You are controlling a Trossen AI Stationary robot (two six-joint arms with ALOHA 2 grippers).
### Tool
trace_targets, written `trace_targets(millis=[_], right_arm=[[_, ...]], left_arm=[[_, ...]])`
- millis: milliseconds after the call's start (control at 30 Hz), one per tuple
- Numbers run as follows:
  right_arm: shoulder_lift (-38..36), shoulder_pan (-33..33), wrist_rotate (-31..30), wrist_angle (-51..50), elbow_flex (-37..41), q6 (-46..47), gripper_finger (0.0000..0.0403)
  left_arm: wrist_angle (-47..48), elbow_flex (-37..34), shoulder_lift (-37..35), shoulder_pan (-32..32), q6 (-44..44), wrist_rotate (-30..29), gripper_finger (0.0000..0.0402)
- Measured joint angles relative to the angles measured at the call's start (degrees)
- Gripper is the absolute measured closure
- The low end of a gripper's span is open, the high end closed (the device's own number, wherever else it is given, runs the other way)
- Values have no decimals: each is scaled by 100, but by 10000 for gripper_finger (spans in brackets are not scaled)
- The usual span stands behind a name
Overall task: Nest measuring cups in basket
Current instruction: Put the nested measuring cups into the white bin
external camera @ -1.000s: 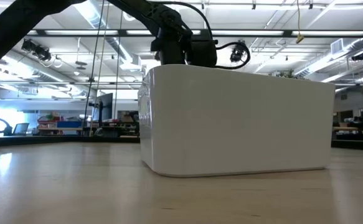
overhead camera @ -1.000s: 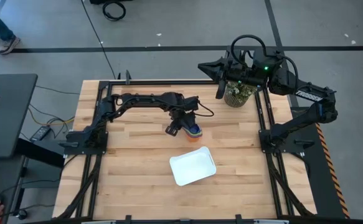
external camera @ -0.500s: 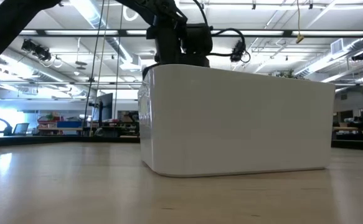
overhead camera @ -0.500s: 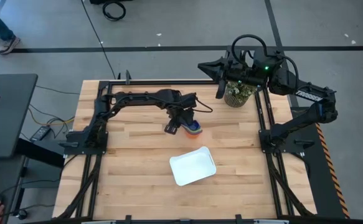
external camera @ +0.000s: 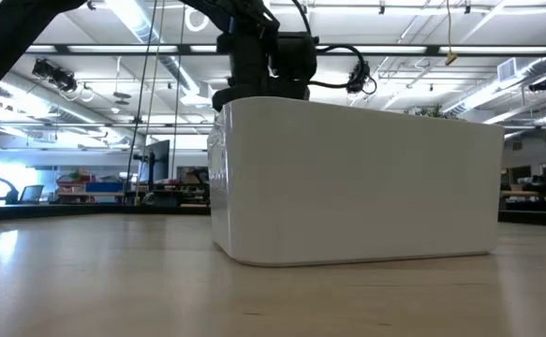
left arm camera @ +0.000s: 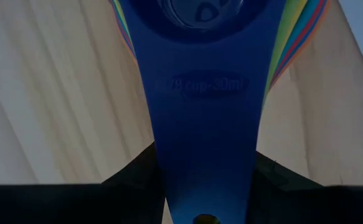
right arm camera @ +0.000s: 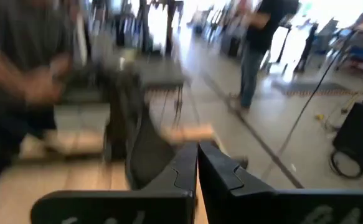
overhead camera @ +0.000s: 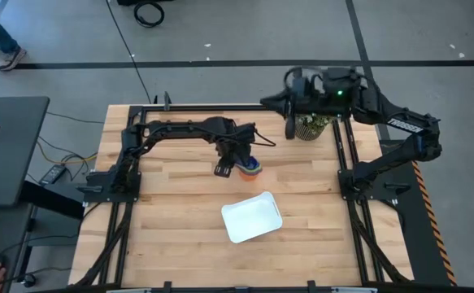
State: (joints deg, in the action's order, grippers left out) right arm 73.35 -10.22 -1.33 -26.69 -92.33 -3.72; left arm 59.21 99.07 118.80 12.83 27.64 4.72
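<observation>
Left end effector: the left end effector point(overhead camera: 235, 163) hovers over the surface behind the basket, its fingers clamped on the flat handle of the dark navy measuring cup point(left arm camera: 205, 118).
Stack: in the left wrist view, yellow, green, blue, red and orange edges fan out from under the navy handle, so the measuring cups point(overhead camera: 253, 168) look nested already, the navy one on top.
Basket: the white basket point(overhead camera: 252, 216) lies near the middle of the wooden surface point(overhead camera: 171, 220), apart from the stack and nearer the front edge; nothing shows in it.
Right end effector: the right end effector point(overhead camera: 289, 122) swings down at the far right corner beside the woven plant pot point(overhead camera: 311, 126), fingers pinched together, holding nothing.
Risk, slip: the hold is on one handle only; if the lower cups merely sit loose in each other, a lift could leave them behind or shed them.
Risk, tilt: a stack hung by its handle may tip and spill on the way.
Risk, rim: too low a carry could knock the stack against the basket wall and shove the basket along the surface.
</observation>
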Motion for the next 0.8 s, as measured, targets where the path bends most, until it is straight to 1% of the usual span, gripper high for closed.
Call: trace_targets(millis=[100, 233, 400, 500, 633, 800], right_arm=[[-8, 47, 127, -762, 0, -348, 381], [-10, 50, 117, -1662, 0, -392, 381], [-32, 49, 89, -3023, 2, -425, 381], [-97, 50, -65, -3708, 4, -410, 381], [-276, 67, -342, -4376, 4, -398, 381], [-490, 83, -497, -4778, 4, -343, 381]], left_arm=[[36, 0, 0, -27, -47, 1, 261], [82, 0, 0, -70, -163, 3, 261], [87, 0, 0, -126, -306, 5, 261], [114, 0, 0, -149, -440, 13, 261], [159, 0, -68, -147, -626, 6, 261], [236, 0, -303, -154, -965, -2, 261]])
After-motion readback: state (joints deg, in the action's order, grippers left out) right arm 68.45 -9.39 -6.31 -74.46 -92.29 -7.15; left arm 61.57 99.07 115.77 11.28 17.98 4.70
